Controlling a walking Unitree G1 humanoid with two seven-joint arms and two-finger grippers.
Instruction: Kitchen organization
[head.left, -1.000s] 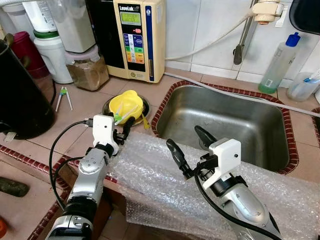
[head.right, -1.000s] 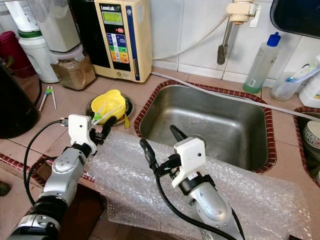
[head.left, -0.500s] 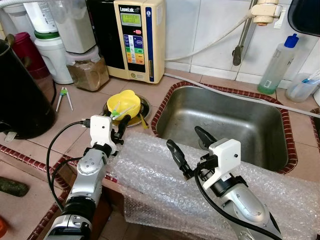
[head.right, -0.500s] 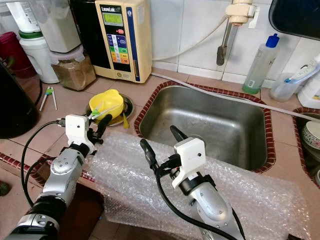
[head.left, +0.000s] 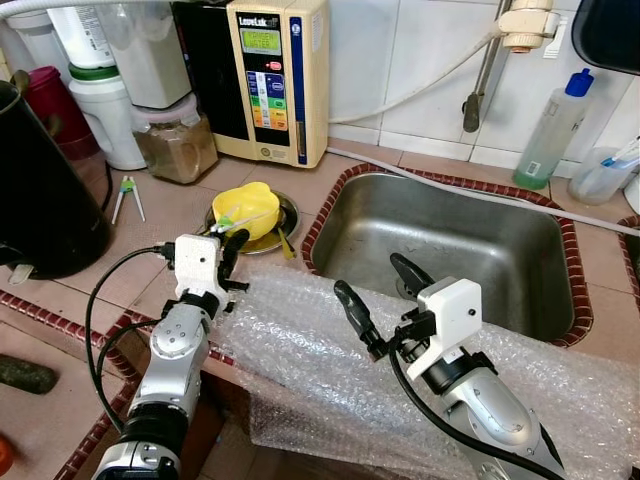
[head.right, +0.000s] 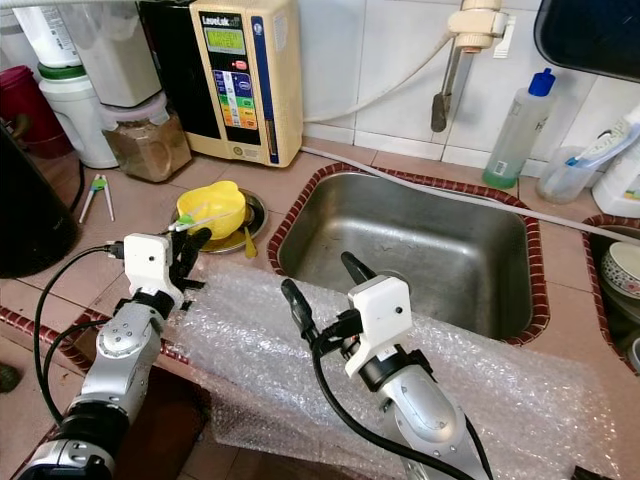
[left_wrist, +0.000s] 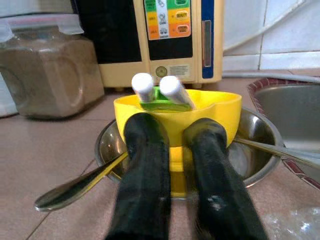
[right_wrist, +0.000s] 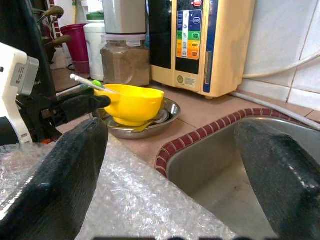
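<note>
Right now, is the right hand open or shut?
Open: the right hand holds nothing, its fingers spread wide above the bubble wrap.
</note>
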